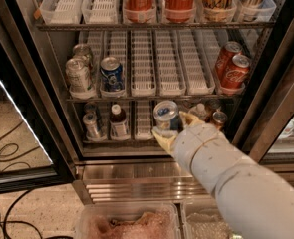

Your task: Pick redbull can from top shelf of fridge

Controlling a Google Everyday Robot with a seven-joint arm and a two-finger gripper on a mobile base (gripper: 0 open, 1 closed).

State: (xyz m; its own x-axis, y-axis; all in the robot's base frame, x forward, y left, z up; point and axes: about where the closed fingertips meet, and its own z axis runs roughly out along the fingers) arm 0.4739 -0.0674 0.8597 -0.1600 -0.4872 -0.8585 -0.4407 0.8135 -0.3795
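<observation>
Camera view: mid-frame claw [172,128] clasps blue-silver redbull can [166,115]

The white arm [236,183] reaches in from lower right, its pincer [172,127] at mid-frame gripping the redbull can [166,113].

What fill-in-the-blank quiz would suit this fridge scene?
The gripper is ___ on the redbull can. The fridge door stands ___. At the right end of the middle rack stand ___ red cola cans.
Missing words: shut; open; two.
</observation>
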